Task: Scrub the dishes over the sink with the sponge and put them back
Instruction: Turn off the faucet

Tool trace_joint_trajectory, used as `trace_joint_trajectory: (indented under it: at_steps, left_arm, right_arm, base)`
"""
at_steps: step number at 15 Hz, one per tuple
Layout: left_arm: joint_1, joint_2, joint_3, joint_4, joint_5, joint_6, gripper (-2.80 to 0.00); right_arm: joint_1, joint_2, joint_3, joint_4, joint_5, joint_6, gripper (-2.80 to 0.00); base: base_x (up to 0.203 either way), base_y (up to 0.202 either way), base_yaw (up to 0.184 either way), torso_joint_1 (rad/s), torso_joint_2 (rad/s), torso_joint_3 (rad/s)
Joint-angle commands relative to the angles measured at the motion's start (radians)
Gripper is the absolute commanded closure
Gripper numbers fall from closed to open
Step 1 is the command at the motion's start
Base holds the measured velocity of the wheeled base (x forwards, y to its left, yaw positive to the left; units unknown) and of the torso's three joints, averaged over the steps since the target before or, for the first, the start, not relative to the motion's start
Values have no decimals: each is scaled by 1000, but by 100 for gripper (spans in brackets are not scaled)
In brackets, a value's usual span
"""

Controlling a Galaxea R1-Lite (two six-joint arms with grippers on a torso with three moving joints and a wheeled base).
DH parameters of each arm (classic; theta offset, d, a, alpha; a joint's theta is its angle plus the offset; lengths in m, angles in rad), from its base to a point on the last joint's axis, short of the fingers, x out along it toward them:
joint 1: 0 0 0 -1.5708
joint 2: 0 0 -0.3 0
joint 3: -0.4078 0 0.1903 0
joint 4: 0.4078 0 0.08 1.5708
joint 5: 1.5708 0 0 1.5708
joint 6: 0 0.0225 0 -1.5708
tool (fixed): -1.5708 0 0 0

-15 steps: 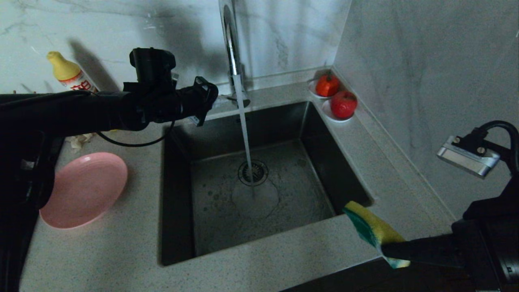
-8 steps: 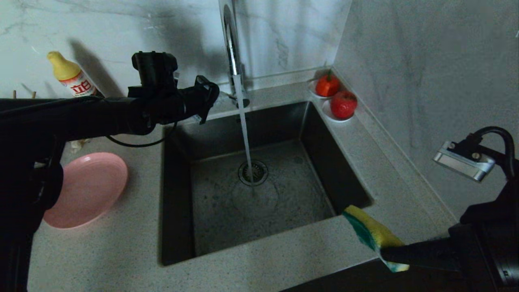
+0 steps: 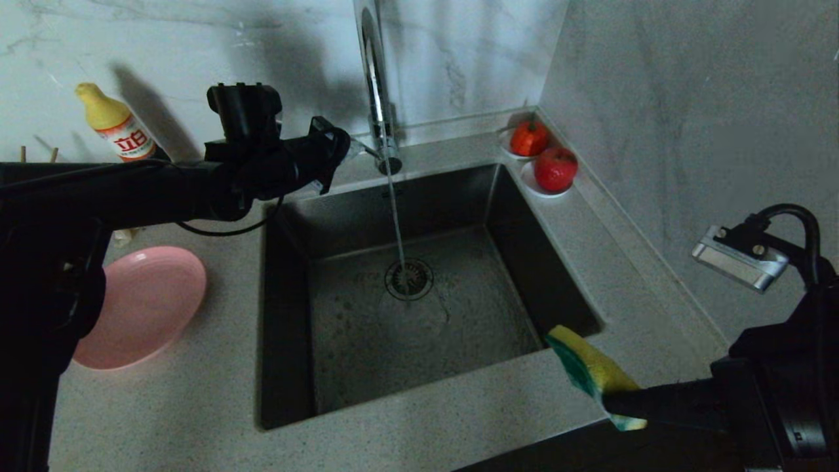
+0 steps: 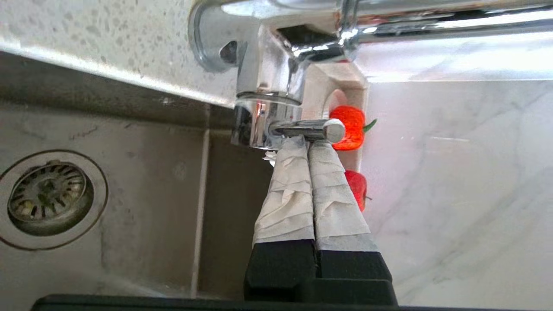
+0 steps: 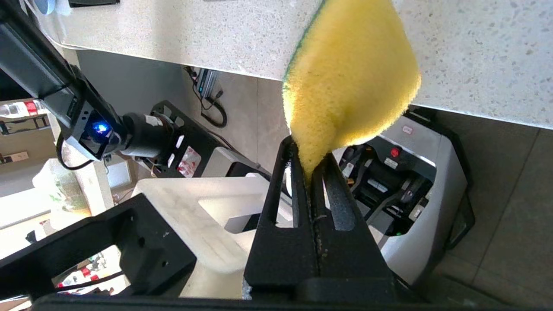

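The steel sink (image 3: 354, 347) fills the middle of the counter, and a thin stream runs from the chrome faucet (image 3: 375, 78) onto the drain (image 3: 408, 278). My left gripper (image 3: 351, 149) is shut, holding nothing. Its taped tips (image 4: 307, 142) touch the faucet's lever (image 4: 309, 128). My right gripper (image 3: 616, 400) is shut on the yellow and green sponge (image 3: 586, 367), which hangs over the counter's front edge by the sink's near right corner. The sponge (image 5: 350, 77) is pinched at one end between the jaws (image 5: 309, 160). The pink plate (image 3: 141, 301) lies on the counter left of the sink.
A yellow-capped soap bottle (image 3: 115, 124) stands at the back left, and a beige paper wad (image 3: 121, 233) lies below it. A red pepper and a red apple on white saucers sit at the back right corner. A marble wall runs along the right side.
The water stream has thinned from a wide flow to a narrow one while my left gripper stayed at the lever. My right gripper and the sponge shifted slightly left.
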Motion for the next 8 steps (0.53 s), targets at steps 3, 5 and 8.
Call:
trace_joint_trajectory:
  at_steps: [3, 5, 8]
  left_arm:
    - [8, 1, -1, -4, 1, -3, 0]
    - [8, 1, -1, -11, 1, -1, 0]
    - [8, -12, 0, -12, -4, -1, 0]
  right_arm:
    - [0, -1, 8, -4, 1, 3, 0]
    - [0, -1, 9, -4, 1, 3, 0]
    - [0, -4, 8, -4, 1, 1, 0]
  base:
    - [0, 0, 0, 0, 0, 0]
    - [0, 0, 0, 0, 0, 0]
    - [0, 0, 0, 0, 0, 0]
